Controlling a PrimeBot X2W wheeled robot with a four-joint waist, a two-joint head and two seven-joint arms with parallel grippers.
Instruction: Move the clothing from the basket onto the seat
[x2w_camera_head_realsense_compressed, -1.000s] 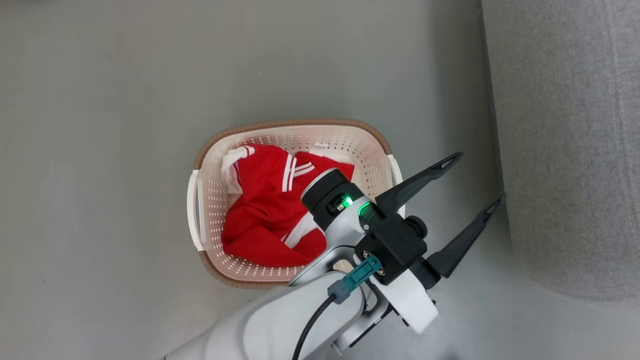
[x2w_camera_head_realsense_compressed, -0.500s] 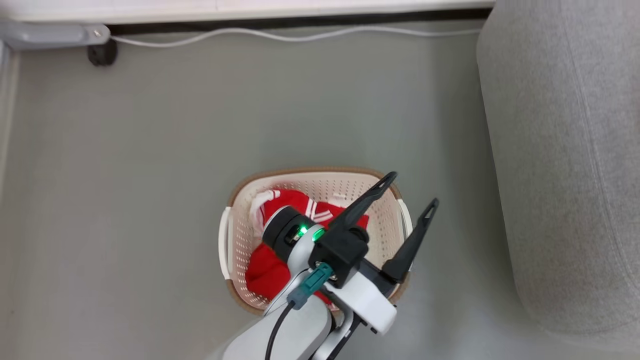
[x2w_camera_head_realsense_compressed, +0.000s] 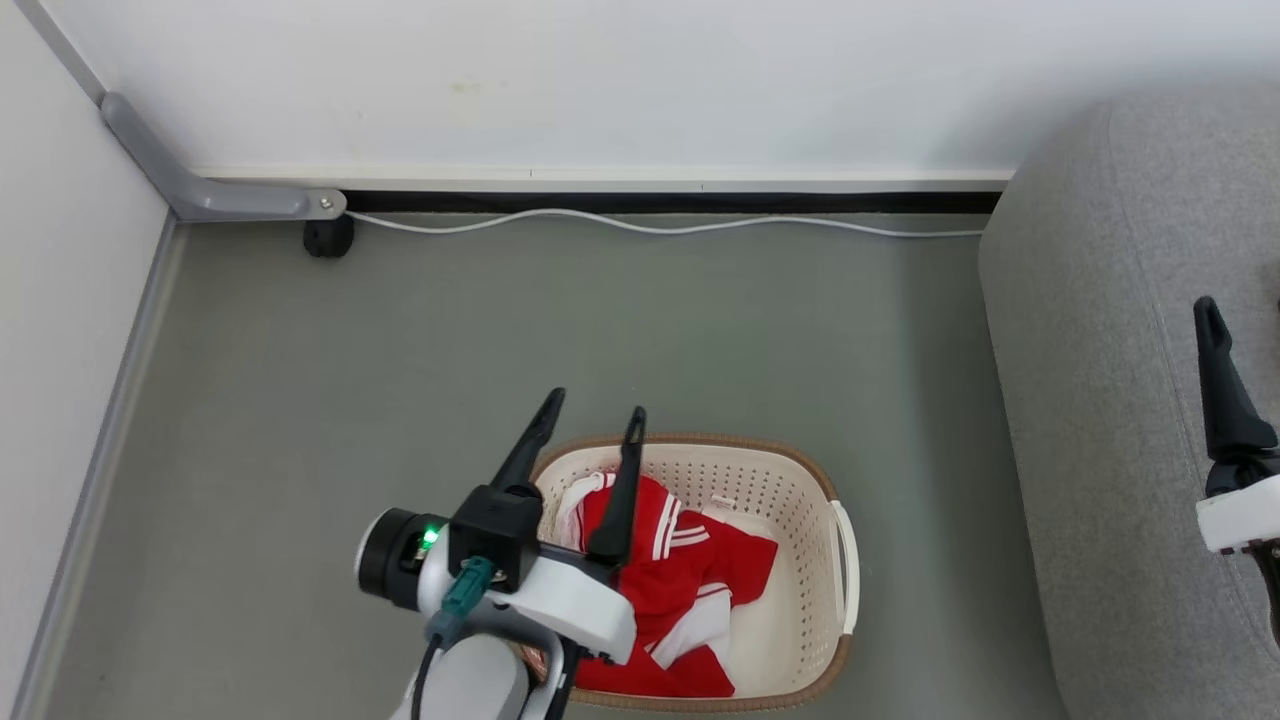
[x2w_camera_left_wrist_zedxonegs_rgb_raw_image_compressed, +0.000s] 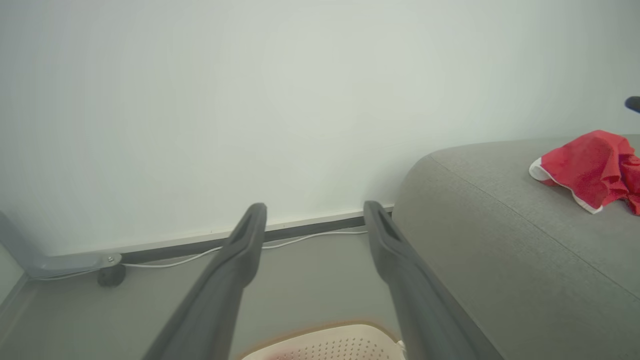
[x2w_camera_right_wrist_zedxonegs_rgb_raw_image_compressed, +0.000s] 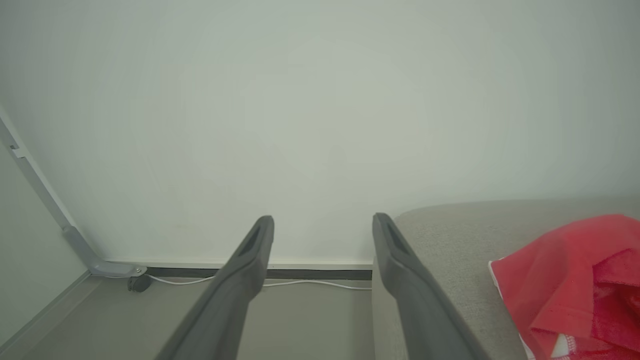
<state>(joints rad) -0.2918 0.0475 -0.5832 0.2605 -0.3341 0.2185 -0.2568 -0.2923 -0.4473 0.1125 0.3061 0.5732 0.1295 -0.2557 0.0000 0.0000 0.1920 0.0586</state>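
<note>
Over the basket (x2w_camera_head_realsense_compressed: 700, 441), the left gripper (x2w_camera_head_realsense_compressed: 596, 404), splayed empty like the right gripper (x2w_camera_right_wrist_zedxonegs_rgb_raw_image_compressed: 322, 220), has swung back from the seat (x2w_camera_head_realsense_compressed: 1100, 400) side; one red garment (x2w_camera_head_realsense_compressed: 690, 580) remains inside

A plain white wall (x2w_camera_head_realsense_compressed: 640, 80) closes the far side, edged by a pale skirting board (x2w_camera_head_realsense_compressed: 600, 175). A white cable (x2w_camera_head_realsense_compressed: 650, 226) lies along the grey floor (x2w_camera_head_realsense_compressed: 400, 350) at its foot. A grey bar (x2w_camera_head_realsense_compressed: 215, 198) with a black caster (x2w_camera_head_realsense_compressed: 327, 238) sits in the far left corner. A grey sofa (x2w_camera_head_realsense_compressed: 1100, 380) stands at the right.
</note>
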